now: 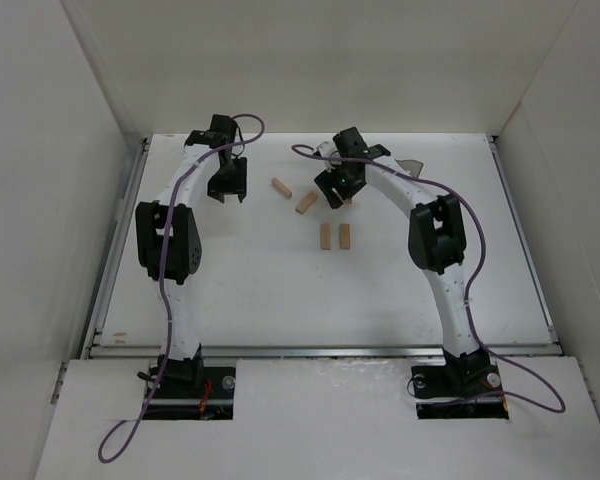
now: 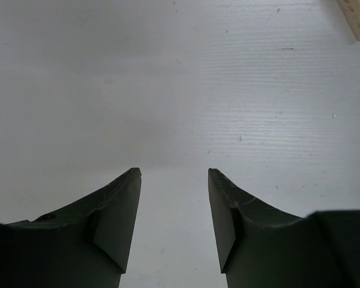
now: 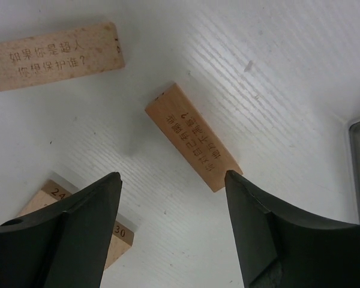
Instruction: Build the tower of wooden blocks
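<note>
Table [image 1: 260, 300]: no tower yet. Two blocks [image 1: 325, 236] lie paired mid-table, others loose behind. Right gripper [image 3: 173, 176] jaws wide, empty, over a block [image 3: 193, 137]; left gripper [image 2: 173, 171] part-open, empty. Step, judged: pick-up. Next: straddle block, close

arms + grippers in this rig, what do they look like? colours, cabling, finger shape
The left arm and right arm have white links, black joint housings and black bases, with a loose purple cable along each. The left gripper and right gripper are matte black; their fingers are flat wedges tapering to tips.
</note>
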`<state>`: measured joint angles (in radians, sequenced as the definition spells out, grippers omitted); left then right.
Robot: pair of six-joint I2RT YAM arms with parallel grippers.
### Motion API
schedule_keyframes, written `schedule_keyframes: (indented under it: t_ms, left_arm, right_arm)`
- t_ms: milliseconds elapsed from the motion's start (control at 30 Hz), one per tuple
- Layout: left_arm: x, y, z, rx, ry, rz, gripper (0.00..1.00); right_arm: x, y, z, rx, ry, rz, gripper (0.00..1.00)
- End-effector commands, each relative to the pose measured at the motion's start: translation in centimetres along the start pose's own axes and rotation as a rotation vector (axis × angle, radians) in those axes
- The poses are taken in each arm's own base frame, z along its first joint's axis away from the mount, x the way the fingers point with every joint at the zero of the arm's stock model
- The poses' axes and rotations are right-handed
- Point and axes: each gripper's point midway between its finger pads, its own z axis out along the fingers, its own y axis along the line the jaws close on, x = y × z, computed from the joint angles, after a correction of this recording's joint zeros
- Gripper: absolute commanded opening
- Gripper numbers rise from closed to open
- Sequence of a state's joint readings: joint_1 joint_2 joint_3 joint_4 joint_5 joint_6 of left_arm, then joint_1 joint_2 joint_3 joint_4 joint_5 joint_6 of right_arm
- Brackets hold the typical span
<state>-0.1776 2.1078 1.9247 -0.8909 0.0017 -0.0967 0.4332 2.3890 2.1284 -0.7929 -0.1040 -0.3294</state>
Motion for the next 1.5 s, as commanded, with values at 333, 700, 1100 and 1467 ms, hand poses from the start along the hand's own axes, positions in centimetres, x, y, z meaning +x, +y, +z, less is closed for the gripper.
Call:
schedule_keyframes:
  t_ms: [333,700,1100,1467]
  left_arm:
    - [-0.5,0.2,-1.4,-0.019,-0.024,0.033,0.45]
    - [-0.4,0.2,0.0,-0.025,0.013,0.035,0.45]
    - [-0.7,0.2,-0.2,-0.023,0.004,0.053,0.45]
    - [-0.9,0.3,-0.4,-0.004,-0.024,0.052,0.45]
  right_arm:
    - [-1.0,-2.8,2.0,0.053,-0.033,-0.049,0.79]
    - [2.0,-1.2,3.3,-0.031,0.05,-0.097,0.27]
    - [-2.2,-1.2,-2.9,-0.018,-0.091,-0.135,0.0]
    - [0.7,7.0,-8.8,-0.189,-0.141,-0.451,0.0]
